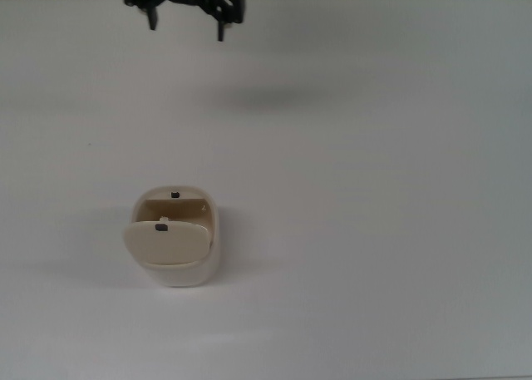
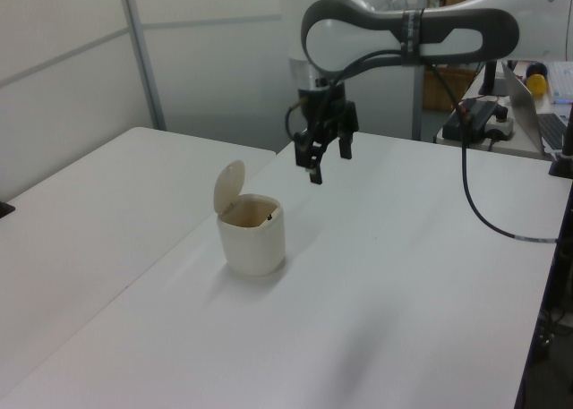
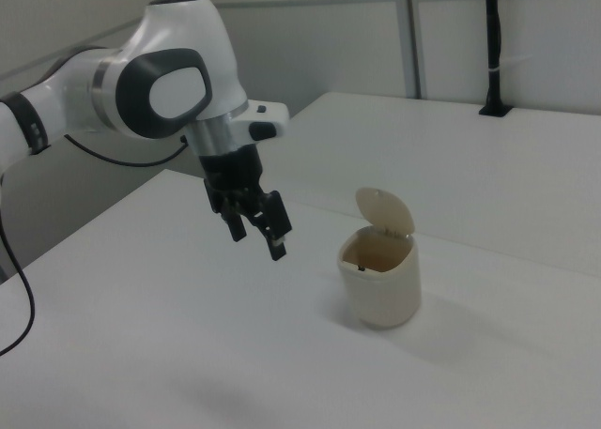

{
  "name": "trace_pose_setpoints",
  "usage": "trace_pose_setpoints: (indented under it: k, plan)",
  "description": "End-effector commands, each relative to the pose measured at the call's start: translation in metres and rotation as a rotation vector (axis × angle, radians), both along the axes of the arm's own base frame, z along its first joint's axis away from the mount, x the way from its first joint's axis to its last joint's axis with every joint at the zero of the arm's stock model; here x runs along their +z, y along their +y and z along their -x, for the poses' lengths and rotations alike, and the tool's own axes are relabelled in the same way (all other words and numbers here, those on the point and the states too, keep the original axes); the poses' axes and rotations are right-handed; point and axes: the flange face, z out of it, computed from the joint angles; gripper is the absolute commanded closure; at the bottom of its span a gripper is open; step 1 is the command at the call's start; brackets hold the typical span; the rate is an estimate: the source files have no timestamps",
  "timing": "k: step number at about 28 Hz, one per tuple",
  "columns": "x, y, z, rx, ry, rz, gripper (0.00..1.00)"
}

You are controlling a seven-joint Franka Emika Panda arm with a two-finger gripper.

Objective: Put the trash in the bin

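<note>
Gripper (image 2: 323, 161) hangs clear of the bin (image 2: 252, 240), fingers spread wide and empty. No trash in sight, presumably down inside. Best lift straight away, leaving the bin undisturbed mid-tabletop.

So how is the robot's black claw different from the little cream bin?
The black two-finger gripper is dark, thin and spiky, while the small cream-beige plastic bin is pale, round-cornered and chunky. The gripper hangs in the air above the white table; the bin stands on it. The gripper's jaws point down and are spread apart; the bin's opening faces up, its flap lid tipped up. Both are open.
</note>
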Motion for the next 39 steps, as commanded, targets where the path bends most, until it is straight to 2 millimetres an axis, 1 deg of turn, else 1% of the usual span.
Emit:
trace_pose_setpoints:
  k: [1, 3, 4, 7, 9, 11, 14, 19, 23, 28, 31, 37, 38, 39]
  plan:
    - [-0.007, -0.042, -0.002, 0.060, -0.009, 0.002, 0.00]
    - [-0.008, -0.051, -0.005, 0.084, -0.031, -0.006, 0.00]
    - [-0.010, -0.051, -0.007, 0.087, -0.031, -0.009, 0.00]
    - [-0.014, -0.042, -0.009, 0.092, -0.027, -0.010, 0.00]
    - [-0.021, -0.036, -0.012, 0.095, -0.014, -0.011, 0.00]
    - [-0.024, -0.037, -0.014, 0.086, -0.013, -0.011, 0.00]
    - [-0.023, -0.036, -0.017, 0.064, -0.033, -0.010, 0.00]
    - [-0.020, -0.033, -0.015, 0.063, -0.034, -0.014, 0.00]
    - [-0.019, -0.018, -0.015, 0.090, -0.029, -0.018, 0.00]
    - [-0.018, -0.009, -0.015, 0.105, -0.031, -0.019, 0.00]
    - [-0.019, 0.003, -0.016, 0.128, -0.029, -0.019, 0.00]
    - [-0.020, 0.008, -0.018, 0.140, -0.038, -0.017, 0.00]
    - [-0.020, 0.013, -0.018, 0.153, -0.037, -0.017, 0.00]
    - [-0.021, 0.014, -0.018, 0.163, -0.035, -0.018, 0.00]
